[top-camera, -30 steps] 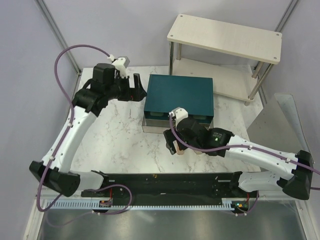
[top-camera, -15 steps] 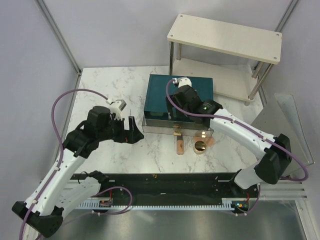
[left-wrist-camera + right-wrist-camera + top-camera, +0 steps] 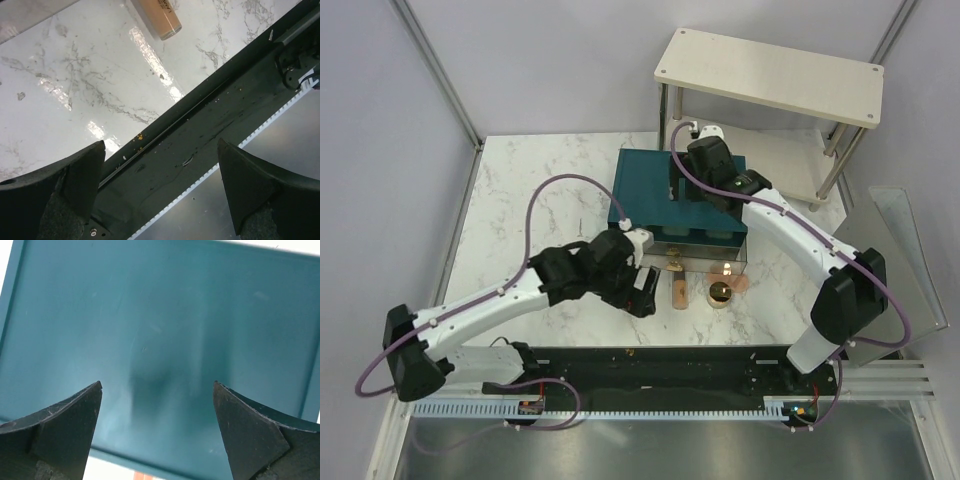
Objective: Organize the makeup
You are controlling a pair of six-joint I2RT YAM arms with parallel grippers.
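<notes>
The peach-tan tube [image 3: 677,293] lies on the marble in front of the teal box [image 3: 650,190]. It also shows at the top of the left wrist view [image 3: 160,19]. The gold-rimmed dark compact [image 3: 720,293] sits right of it, with two peach-pink pads [image 3: 725,268] [image 3: 746,283] close by. My left gripper [image 3: 644,292] is open and empty, just left of the tube, near the black rail [image 3: 200,135]. My right gripper [image 3: 678,190] is open and empty above the box lid [image 3: 160,315]. The mint-green tube does not show.
A clear drawer with a gold handle [image 3: 672,265] stands out from the box front. A two-level white shelf [image 3: 770,75] stands at the back right. A clear panel [image 3: 895,250] leans at the right edge.
My left arm swung from the left of the box to the front middle, beside the tube. My right arm lifted off the makeup and moved back over the box lid.
</notes>
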